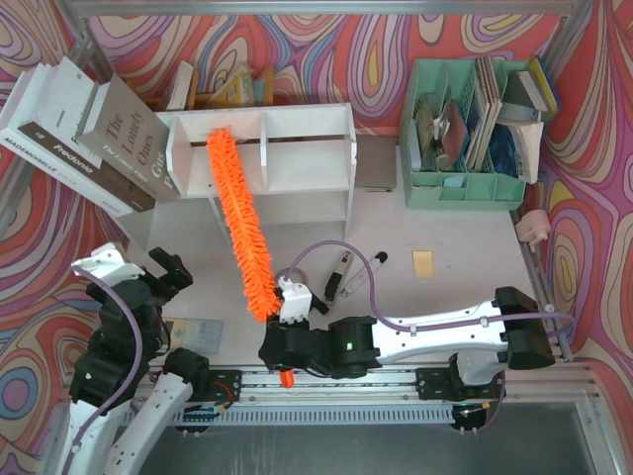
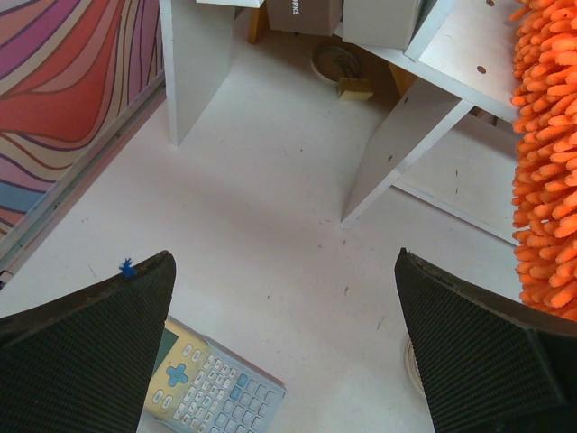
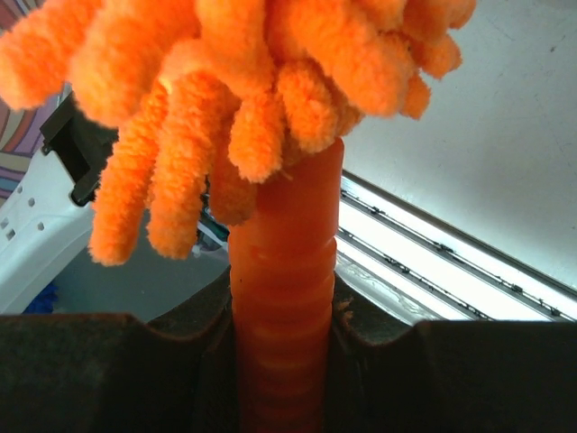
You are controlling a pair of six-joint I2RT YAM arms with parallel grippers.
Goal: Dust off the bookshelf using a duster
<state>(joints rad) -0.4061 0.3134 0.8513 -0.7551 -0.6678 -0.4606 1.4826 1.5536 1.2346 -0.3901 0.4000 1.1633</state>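
The white bookshelf point(image 1: 297, 148) stands at the back centre of the table; its panels point(image 2: 397, 135) also show in the left wrist view. The fluffy orange duster point(image 1: 242, 223) slants from the shelf's left half down toward the near edge, its tip lying on the shelf top. My right gripper point(image 1: 275, 334) is shut on the duster's ribbed orange handle point(image 3: 287, 298), just below the fluffy strands point(image 3: 234, 81). The handle's end pokes out below the gripper. My left gripper point(image 1: 163, 272) hangs open over the table left of the duster point(image 2: 545, 162), holding nothing point(image 2: 284, 262).
A calculator point(image 1: 193, 332) lies under the left gripper, also seen in the left wrist view point(image 2: 212, 383). Two pens point(image 1: 341, 272) and a yellow note point(image 1: 423, 263) lie mid-table. Large books point(image 1: 79, 129) lean at back left. A mint green organiser point(image 1: 465, 188) stands at back right.
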